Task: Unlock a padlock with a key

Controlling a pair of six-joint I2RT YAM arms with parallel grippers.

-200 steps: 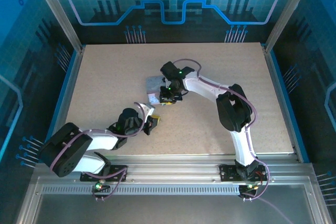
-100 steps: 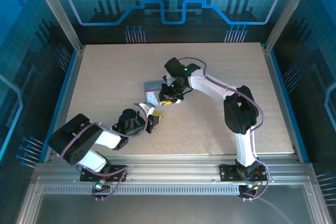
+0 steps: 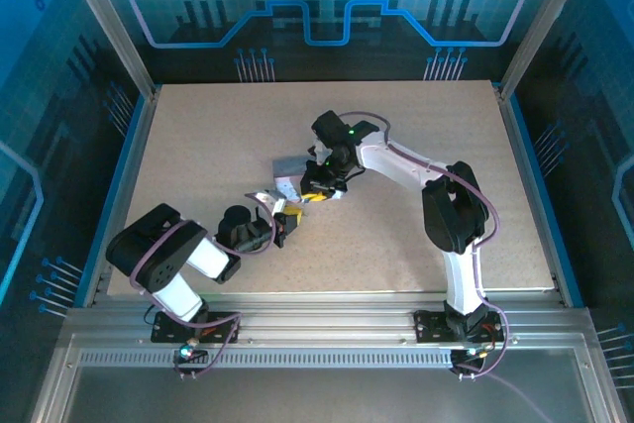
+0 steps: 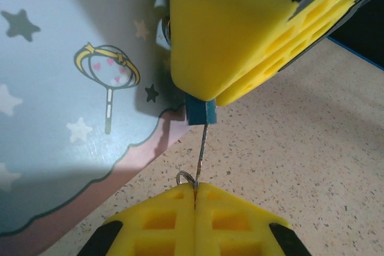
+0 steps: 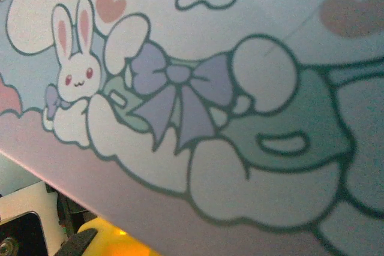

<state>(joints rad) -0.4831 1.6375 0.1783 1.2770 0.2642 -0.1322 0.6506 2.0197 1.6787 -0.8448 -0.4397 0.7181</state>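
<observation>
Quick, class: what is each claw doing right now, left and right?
Left claw: closed, holding the thin dark-grey metal key.
Right claw: closed, holding the tiny bluish-teal padlock.

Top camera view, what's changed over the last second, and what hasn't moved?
The left arm folded in, its elbow swinging toward the table's middle, and the left fingers crept up toward the right fingers. The right arm's elbow drifted slightly right. Nothing was let go: the left fingers stay shut on the key, the right fingers on the padlock. The tin shifted a little.
</observation>
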